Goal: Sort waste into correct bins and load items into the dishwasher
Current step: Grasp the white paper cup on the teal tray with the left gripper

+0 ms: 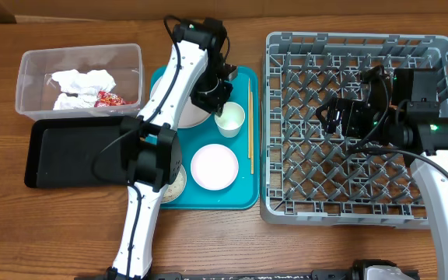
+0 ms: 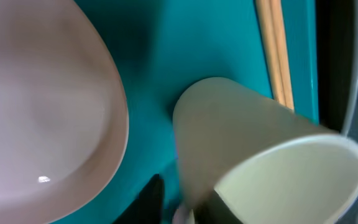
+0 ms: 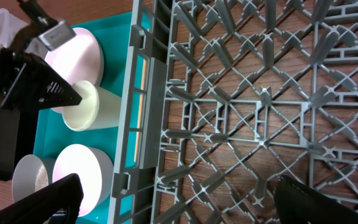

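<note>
Cup [image 1: 229, 119] looks light, stiff, slick; I'd pinch its rim; left fingers [image 3: 48, 90] at it, nearly closed, right fingers [image 3: 48, 202] wide

Overhead, partly buried under the left arm: the plate [image 1: 202, 116] and one bowl [image 1: 195, 118]. In the left wrist view, blurred and cropped at the edges: small white cup [image 2: 253, 143], chopsticks [image 2: 277, 56]. Left gripper [image 1: 221, 105] nearly closed.

Right end effector [image 3: 178, 194] spread wide, left arm [image 1: 179, 74] stretched forward

Two bowls [image 1: 214, 166], one cup [image 1: 229, 119], two chopsticks [image 1: 250, 132].
</note>
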`<state>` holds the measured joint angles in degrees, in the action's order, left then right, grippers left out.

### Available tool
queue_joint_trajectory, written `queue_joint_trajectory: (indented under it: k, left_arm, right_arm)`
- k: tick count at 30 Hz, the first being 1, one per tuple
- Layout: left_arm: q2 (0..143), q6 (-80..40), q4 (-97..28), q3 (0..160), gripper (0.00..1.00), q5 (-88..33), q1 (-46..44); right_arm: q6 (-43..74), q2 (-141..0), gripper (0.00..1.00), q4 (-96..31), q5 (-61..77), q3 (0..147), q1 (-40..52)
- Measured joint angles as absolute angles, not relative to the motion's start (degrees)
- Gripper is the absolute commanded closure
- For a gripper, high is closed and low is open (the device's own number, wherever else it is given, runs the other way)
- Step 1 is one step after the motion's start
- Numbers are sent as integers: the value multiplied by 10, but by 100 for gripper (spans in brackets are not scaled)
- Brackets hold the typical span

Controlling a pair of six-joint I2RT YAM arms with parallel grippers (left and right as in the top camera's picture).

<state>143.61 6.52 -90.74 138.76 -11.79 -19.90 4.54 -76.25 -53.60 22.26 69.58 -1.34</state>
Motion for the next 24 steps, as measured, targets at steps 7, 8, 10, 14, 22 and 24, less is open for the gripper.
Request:
queue_joint_trajectory:
  k: [7,8,10,14,22,24]
  left_arm:
    - [1436,42,-915,1385,96,-132,-198]
    - [1436,40,-926,1390,96,-141,-197]
    - [1437,40,-954,1412,96,-164,-192]
    - [1433,47,-965,1465,96,-262,-167]
    - [1412,77,-967,1469,96,-510,-63]
    - [1411,85,-967,1470,96,-561,-49]
  right_arm:
    - [45,-762,0,-537,225,696,-13]
    - [45,-762,0,-537,230,696,-13]
    - [45,-762,0,-536,247,696,-14]
    - [45,-763,0,-512,308,696,-13]
    - [92,-784,0,-383,431,696,22]
    - [106,-796,0,-344,446,696,43]
